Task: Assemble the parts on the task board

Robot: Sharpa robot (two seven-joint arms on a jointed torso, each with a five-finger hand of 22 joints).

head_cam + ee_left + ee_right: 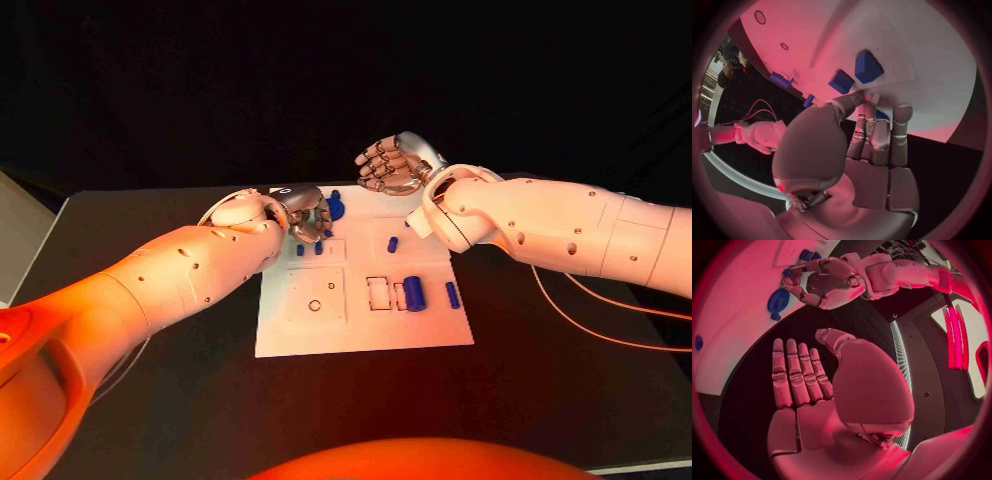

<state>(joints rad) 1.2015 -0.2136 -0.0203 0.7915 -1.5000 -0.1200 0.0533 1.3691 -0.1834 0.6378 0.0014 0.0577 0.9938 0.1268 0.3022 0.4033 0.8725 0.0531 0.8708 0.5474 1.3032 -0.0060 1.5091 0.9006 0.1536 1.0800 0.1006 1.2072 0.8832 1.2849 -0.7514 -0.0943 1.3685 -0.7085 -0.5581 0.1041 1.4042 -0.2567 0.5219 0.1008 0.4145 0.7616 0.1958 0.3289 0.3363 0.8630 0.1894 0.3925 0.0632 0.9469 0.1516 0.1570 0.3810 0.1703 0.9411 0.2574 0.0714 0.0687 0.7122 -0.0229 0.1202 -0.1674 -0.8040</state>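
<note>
The white task board lies mid-table with several small blue parts on it. My left hand reaches down onto the board's far left corner. Its fingertips touch the board beside two blue blocks, and a blue bit shows behind the fingers. Whether it pinches a part is hidden. A larger blue part stands just beside that hand. My right hand hovers above the board's far edge with half-open fingers, holding nothing.
A blue cylinder lies beside white slots mid-board, a thin blue piece near the right edge, and a small one further back. A white square panel with holes sits left. A thin cable runs under the right arm.
</note>
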